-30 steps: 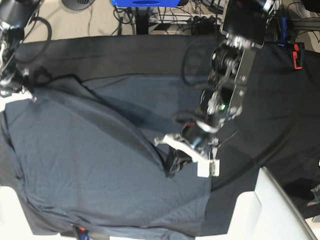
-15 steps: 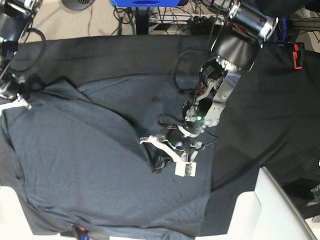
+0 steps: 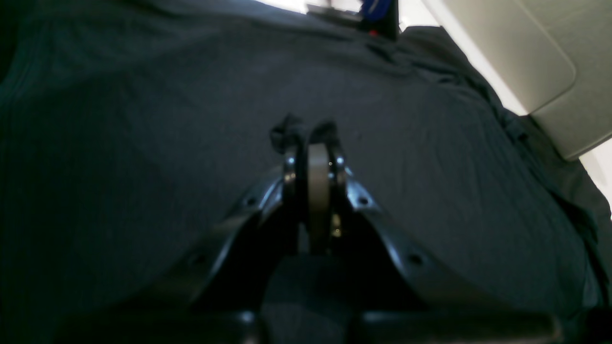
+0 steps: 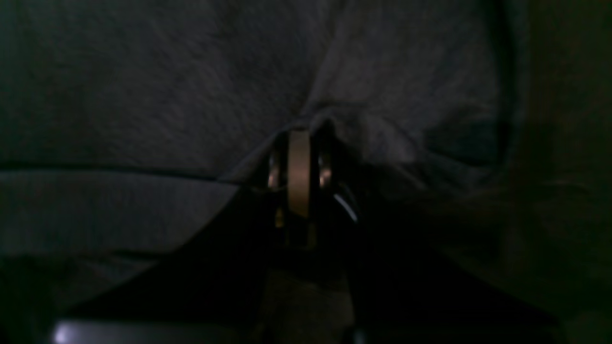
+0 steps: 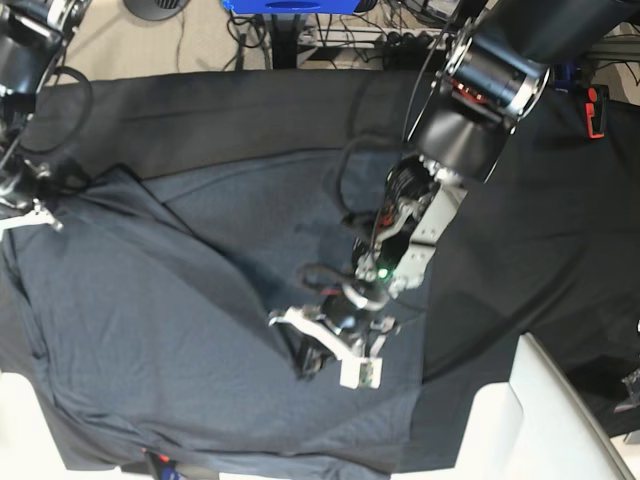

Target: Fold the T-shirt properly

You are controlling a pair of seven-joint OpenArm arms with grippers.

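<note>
Item: T-shirt (image 5: pixel 170 330), dark grey knit, spread over the left and centre of the base view on a blacker table cloth (image 5: pixel 520 220); its lower hem runs along the bottom edge of that frame, and a folded-over flap makes a diagonal crease from the upper left down toward the centre. Left gripper (image 5: pixel 312 358), lower centre of the base view: fingers pressed together on a bunched pinch of the shirt, the cloth puckering at the tip; the left wrist view shows the same, left gripper (image 3: pixel 306 138) closed with a dark tuft of fabric caught at its end and the shirt's body stretching away toward the top of that frame. Right gripper (image 5: pixel 30 210), at the far left edge of the base view: fingers shut on the shirt's edge there; in the right wrist view, dim, the right gripper (image 4: pixel 301 136) sits at the peak of creases that radiate from it, so cloth is judged held. Governing relation: the two pinch points lie well apart along a line from upper left to lower centre, with the bulk of the shirt below and left of that line; the left arm is the nearer to the shirt's middle. Judgement: the fold in hand turns on carrying the held flap across that diagonal; uneven travel risks a skewed crease
</note>
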